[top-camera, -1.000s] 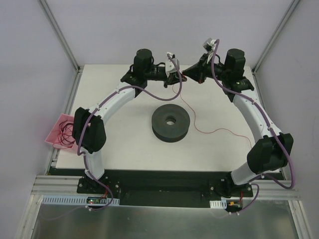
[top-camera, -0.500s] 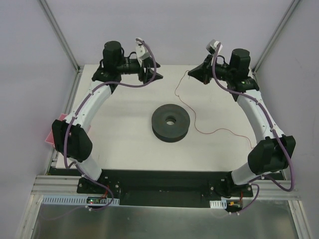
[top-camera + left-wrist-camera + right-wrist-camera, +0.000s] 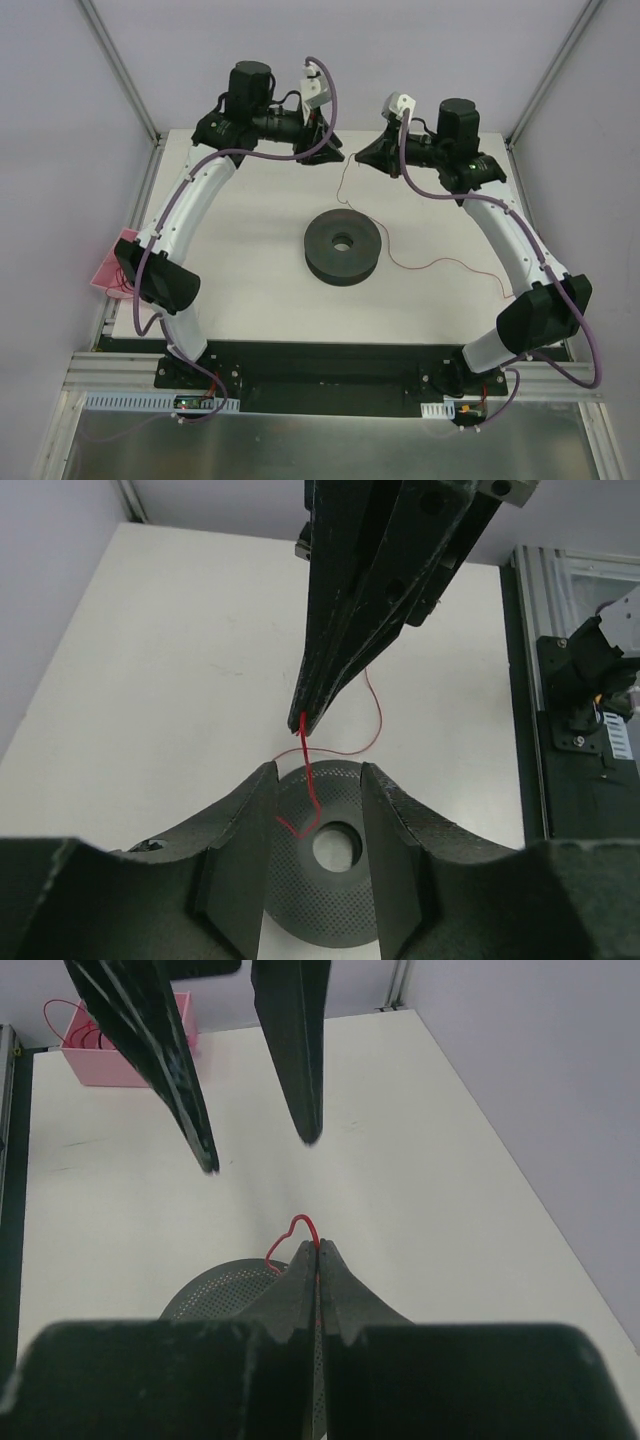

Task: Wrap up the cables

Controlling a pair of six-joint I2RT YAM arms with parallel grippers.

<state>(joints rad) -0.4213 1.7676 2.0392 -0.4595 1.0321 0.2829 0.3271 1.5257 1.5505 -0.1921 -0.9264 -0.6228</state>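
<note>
Right gripper (image 3: 318, 1250) is clamping the red cable (image 3: 308, 770), jaws together on it, and holding it raised above the dark spool (image 3: 343, 247). The slack is trailing rightward over the table (image 3: 240, 290). Left gripper (image 3: 318, 772) is facing it with fingers apart, probably lining up to take the wire for winding. Spare wires are lying in the pink bin (image 3: 108, 268).

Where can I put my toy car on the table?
Bare table lies between the black ring and the left arm, and along the near edge. It's crowded at the far middle, where the left gripper and right gripper meet, and right of the ring, where the red wire trails.
</note>
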